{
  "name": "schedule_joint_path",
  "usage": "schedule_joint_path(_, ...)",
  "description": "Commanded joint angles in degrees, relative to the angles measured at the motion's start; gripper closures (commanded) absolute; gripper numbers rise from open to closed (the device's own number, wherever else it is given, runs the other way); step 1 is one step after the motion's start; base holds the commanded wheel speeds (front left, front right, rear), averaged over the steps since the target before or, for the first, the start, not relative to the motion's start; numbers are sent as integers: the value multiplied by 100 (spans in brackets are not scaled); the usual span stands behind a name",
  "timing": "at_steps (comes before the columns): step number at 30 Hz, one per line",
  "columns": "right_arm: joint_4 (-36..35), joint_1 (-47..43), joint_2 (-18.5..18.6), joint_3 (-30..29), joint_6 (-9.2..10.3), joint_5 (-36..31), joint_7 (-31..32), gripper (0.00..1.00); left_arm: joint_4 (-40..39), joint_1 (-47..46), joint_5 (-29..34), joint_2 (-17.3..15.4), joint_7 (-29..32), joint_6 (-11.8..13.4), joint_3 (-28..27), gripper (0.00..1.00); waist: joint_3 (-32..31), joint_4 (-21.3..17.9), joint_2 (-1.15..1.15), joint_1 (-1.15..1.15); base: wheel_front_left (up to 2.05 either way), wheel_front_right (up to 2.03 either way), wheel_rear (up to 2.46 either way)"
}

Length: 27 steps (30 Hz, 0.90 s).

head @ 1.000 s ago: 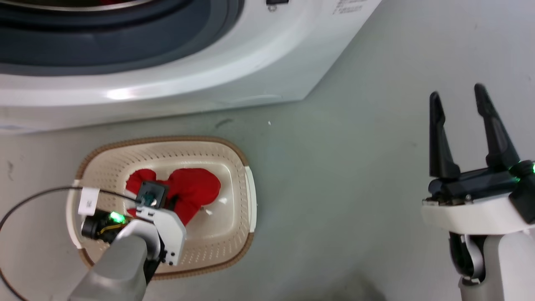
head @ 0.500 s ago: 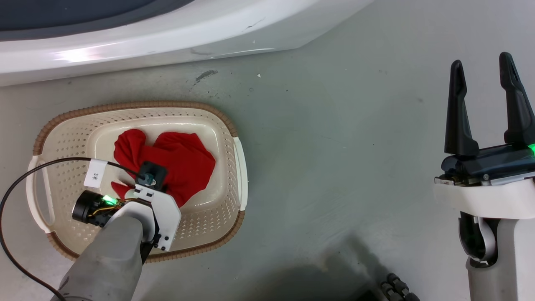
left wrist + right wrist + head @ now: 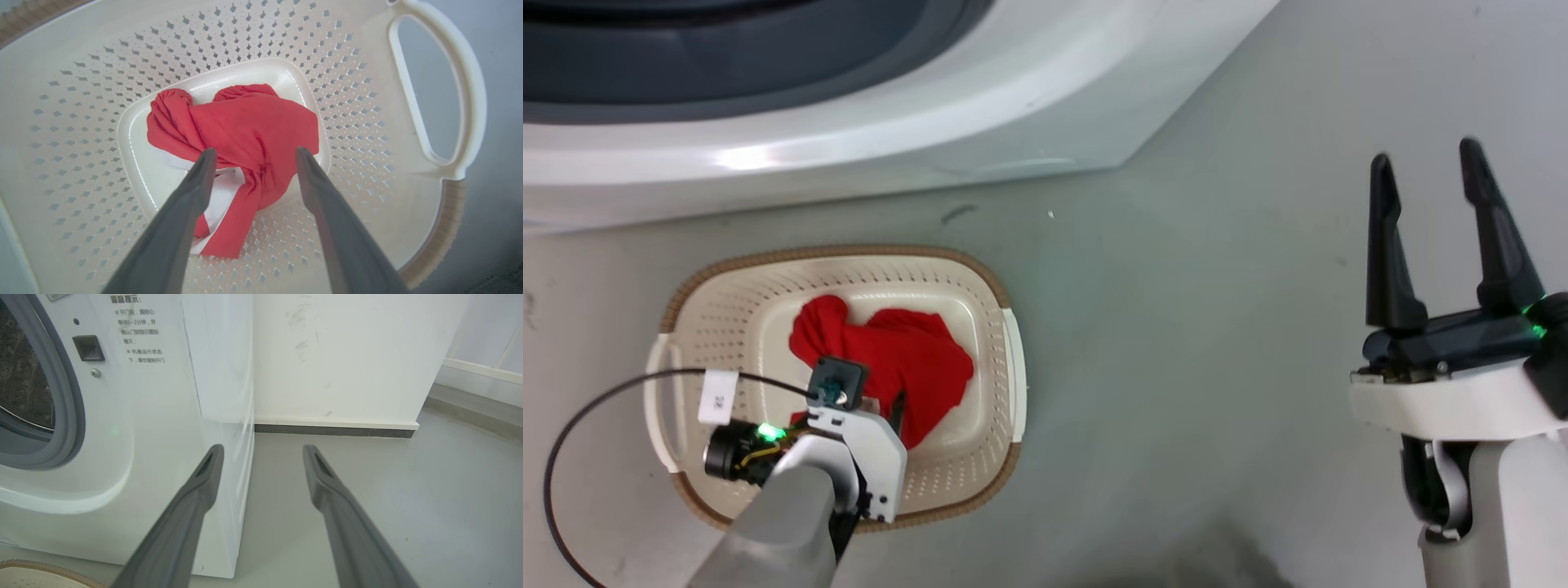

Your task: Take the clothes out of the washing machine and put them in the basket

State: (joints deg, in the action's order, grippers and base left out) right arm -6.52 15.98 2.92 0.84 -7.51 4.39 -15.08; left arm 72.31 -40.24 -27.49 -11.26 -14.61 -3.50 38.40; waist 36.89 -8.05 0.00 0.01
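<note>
The clothes [image 3: 915, 359] lie as a bright red heap with a white strip on the floor of the cream basket [image 3: 849, 251], which stands on the ground before the white washing machine [image 3: 931, 122]. My left arm reaches down over the basket. In the left wrist view my left gripper [image 3: 253, 153] is open just above the clothes [image 3: 245, 122], with nothing between its fingers and the basket wall [image 3: 81, 102] all around. My right gripper [image 3: 1424, 155] stands open and empty at the right, over bare floor. In the right wrist view the right gripper [image 3: 263, 449] faces the washing machine [image 3: 155, 416] corner.
The grey rubber porthole rim [image 3: 727, 65] runs along the top of the head view. A black cable [image 3: 572, 425] loops from my left wrist over the basket's left handle. A white wall with a dark skirting [image 3: 335, 430] stands behind the machine. Grey floor [image 3: 1192, 343] lies between basket and right arm.
The head camera dipped and came back up, shifting the whole picture. My left arm stays over the basket, and the red heap keeps its place. The right gripper remains open.
</note>
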Motion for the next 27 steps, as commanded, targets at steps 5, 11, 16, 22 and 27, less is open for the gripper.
schedule_joint_path(5, 92, -303, -8, 26, 4, -132, -14, 0, -539, 399, -39, 52, -65, 150, -191, 0, -762, 274, 0, -1, 0, 0, 0)
schedule_joint_path(11, 199, -670, -8, 34, 4, -249, -14, 0, -1818, 1133, 183, -40, -59, 475, -729, 0, -1362, 472, 0, -1, 0, 0, 0)
schedule_joint_path(16, 261, -968, -8, 95, 4, -328, -14, 0, -2853, 1784, 523, -66, -60, 696, -1299, 0, -1846, 606, 0, -1, 0, 0, 0)
schedule_joint_path(22, 312, -1225, -8, 153, 4, -384, -14, 0, -4121, 2495, 1007, 29, -60, 895, -2093, 0, -2308, 736, 0, -1, 0, 0, 0)
schedule_joint_path(27, 329, -1325, -9, 181, 4, -369, -14, 0, -5047, 2930, 1436, 168, -61, 972, -2679, 0, -2496, 769, 0, -1, 0, 0, 0)
